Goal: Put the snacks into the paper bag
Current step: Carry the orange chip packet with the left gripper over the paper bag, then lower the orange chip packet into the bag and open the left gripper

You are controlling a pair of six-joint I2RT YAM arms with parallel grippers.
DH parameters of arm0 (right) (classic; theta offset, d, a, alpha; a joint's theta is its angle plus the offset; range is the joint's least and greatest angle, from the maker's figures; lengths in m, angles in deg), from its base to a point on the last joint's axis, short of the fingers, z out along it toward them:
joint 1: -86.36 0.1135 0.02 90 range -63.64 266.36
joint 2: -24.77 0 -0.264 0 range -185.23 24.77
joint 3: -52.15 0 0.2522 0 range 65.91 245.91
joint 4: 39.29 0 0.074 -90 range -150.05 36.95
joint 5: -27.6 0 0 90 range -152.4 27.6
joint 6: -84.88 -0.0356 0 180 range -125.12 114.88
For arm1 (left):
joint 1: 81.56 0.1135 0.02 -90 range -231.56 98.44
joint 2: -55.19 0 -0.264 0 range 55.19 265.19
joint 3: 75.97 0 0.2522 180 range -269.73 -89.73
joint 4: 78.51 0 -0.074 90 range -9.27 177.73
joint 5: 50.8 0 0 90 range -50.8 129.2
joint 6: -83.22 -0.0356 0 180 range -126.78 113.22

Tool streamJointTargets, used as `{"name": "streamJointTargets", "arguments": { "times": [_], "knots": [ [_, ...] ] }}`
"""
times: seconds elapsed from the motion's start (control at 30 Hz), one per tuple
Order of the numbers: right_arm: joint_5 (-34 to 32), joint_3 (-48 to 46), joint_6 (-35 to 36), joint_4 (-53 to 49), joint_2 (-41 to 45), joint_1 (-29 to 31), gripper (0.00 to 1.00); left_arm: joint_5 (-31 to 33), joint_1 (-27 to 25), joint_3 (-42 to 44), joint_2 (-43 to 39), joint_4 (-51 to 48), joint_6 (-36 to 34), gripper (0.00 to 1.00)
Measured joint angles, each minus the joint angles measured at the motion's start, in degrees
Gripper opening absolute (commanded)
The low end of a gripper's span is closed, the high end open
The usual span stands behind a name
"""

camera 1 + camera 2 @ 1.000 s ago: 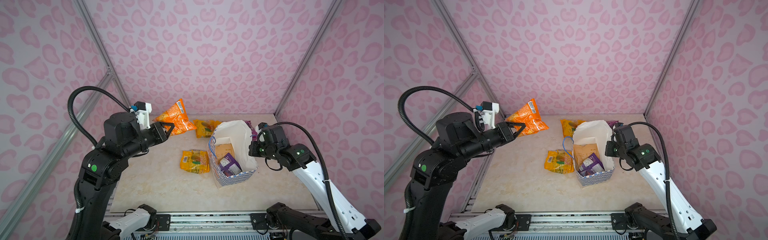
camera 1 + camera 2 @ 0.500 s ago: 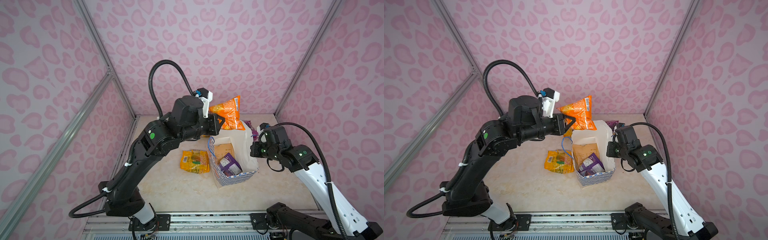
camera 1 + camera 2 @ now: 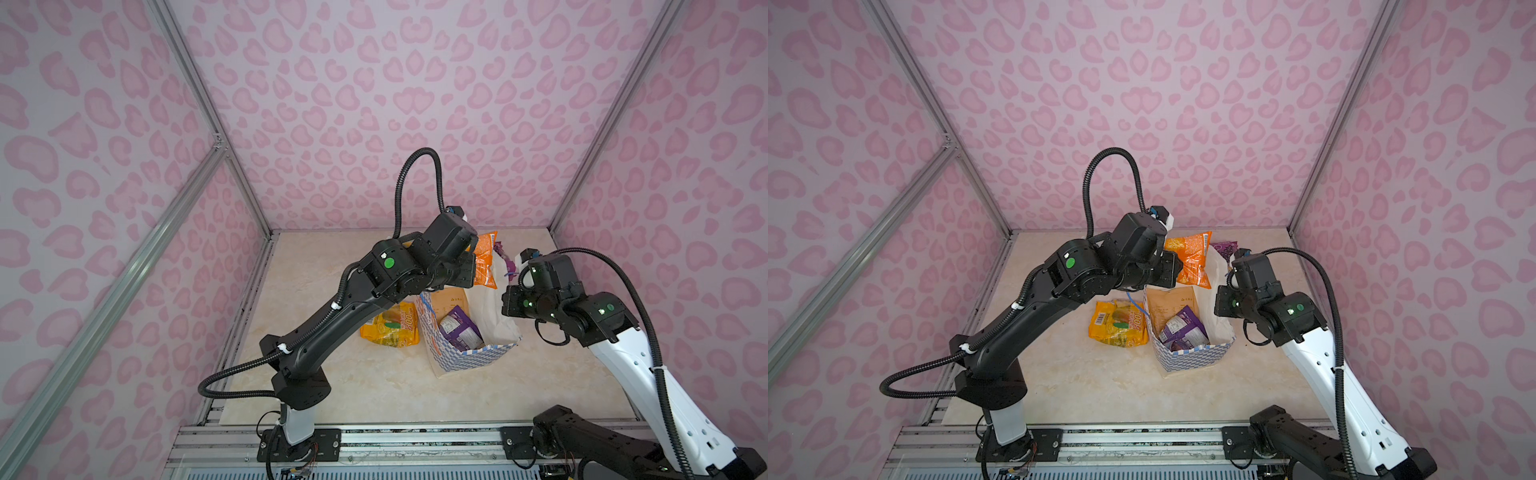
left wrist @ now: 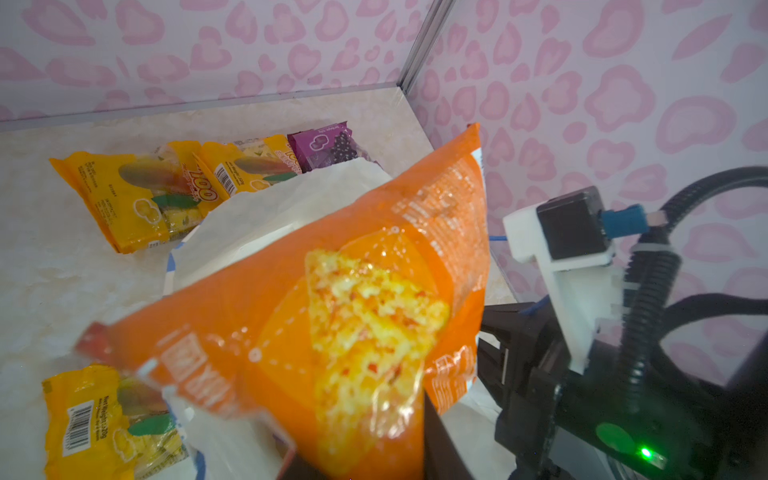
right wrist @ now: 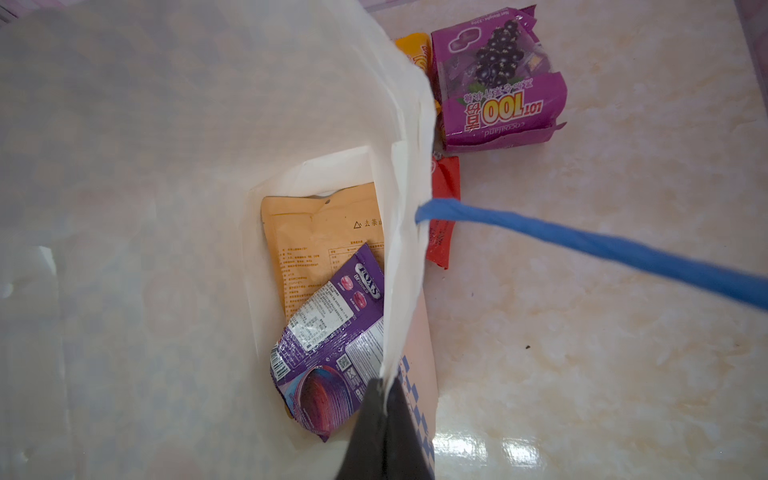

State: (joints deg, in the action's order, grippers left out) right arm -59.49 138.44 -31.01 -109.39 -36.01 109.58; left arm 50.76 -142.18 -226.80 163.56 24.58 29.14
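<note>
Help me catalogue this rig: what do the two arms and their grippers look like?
The left arm is all black with a round green dot and a white base segment; the right arm has black joints, small green lights and a white shell. Black corrugated cables loop along both. A white camera mount sits on each wrist. The left gripper and right gripper have black fingers.

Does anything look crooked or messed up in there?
Yes. The paper bag has a lopsided mouth: the right gripper pinches its rim and holds one white wall up, so it looks higher than the checkered near wall. A red packet lies outside, half hidden behind the bag's wall. Nothing looks spilled or torn.
</note>
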Motion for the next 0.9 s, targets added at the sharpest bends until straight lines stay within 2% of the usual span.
{"name": "streamJointTargets", "arguments": {
  "times": [0.3,0.9],
  "knots": [
    [1.18,-0.72,-0.02,1.18,0.33,-0.04,0.00,1.57,-1.64,1.90,5.53,-2.10,1.14,0.26],
    [2.01,-1.75,-0.04,2.01,0.90,-0.04,0.00,5.35,-1.05,3.41,12.83,-4.57,1.51,0.29]
  ]
}}
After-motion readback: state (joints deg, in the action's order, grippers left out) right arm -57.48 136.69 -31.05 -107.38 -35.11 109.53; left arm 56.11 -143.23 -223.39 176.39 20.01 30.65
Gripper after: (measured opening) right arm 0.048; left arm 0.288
